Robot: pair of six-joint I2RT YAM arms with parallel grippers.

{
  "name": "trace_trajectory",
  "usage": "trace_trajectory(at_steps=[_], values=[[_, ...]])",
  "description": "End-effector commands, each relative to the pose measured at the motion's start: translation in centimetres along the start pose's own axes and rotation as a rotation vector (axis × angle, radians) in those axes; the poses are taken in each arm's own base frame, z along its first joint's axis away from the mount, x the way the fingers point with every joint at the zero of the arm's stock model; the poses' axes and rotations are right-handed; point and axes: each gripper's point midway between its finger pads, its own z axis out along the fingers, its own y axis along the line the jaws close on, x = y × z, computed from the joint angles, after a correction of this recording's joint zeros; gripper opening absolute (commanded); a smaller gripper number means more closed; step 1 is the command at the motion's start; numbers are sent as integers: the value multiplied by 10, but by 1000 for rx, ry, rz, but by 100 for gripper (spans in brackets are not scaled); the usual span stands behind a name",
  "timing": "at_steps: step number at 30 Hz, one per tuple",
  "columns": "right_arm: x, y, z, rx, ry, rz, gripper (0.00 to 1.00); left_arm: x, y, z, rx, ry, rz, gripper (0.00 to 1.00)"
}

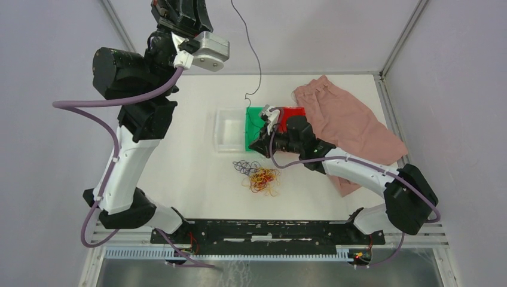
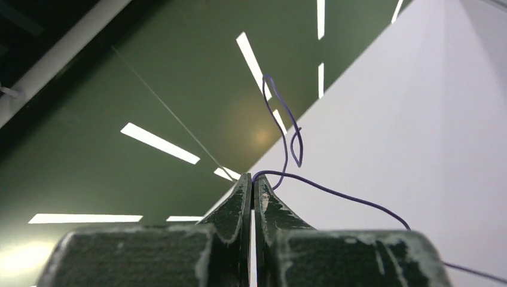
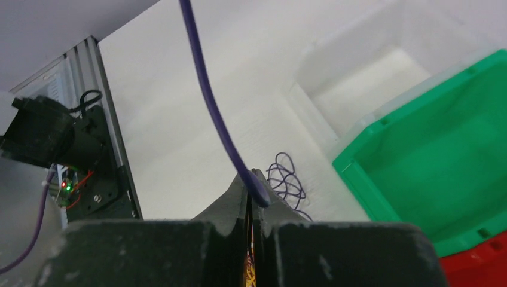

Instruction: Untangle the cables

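My left gripper [image 2: 252, 179] is raised high at the back left, shut on a thin purple cable [image 2: 335, 192]. That cable [image 1: 257, 60] hangs down from the top of the overhead view towards the green bin. Its lower end [image 3: 209, 101] crosses the tips of my right gripper [image 3: 251, 176], whose jaws are closed on it. In the overhead view the right gripper [image 1: 258, 143] hovers at the green bin's near corner. Below it on the table lies a tangle of red and yellow cables [image 1: 265, 178] with a loose purple coil [image 1: 244, 166] beside it.
A clear bin [image 1: 218, 128], a green bin [image 1: 254, 127] and a red bin [image 1: 293, 112] stand side by side mid-table. A pink cloth [image 1: 353, 119] lies at the back right under the right arm. The black base rail [image 1: 269, 230] runs along the near edge.
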Motion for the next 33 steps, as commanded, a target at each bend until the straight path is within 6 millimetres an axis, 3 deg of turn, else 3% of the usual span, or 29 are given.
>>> trace_trajectory(at_steps=[1,4,7,11,14,19,23,26,29,33], values=[[-84,-3,-13,96,-161,-133,3,7,1,-31,63,90,-51,3],[-107,0,-14,100,-195,-157,3,24,-29,-66,151,212,-193,3],[-118,-3,-4,97,-228,-145,4,43,-73,-119,248,386,-373,3],[-120,-11,26,81,-251,-69,4,61,-139,-194,373,560,-512,3],[-119,-20,53,73,-255,-8,5,73,-174,-236,440,659,-531,3],[-105,-44,104,99,-204,39,5,95,-193,-261,439,741,-441,3],[-89,-68,131,172,-169,54,11,120,-216,-276,472,806,-356,3],[-79,-88,141,247,-147,68,30,152,-225,-279,466,861,-354,3],[-71,-97,147,283,-109,86,51,191,-219,-279,417,931,-381,3],[-66,-103,137,321,-65,104,58,217,-223,-283,410,976,-404,3]])
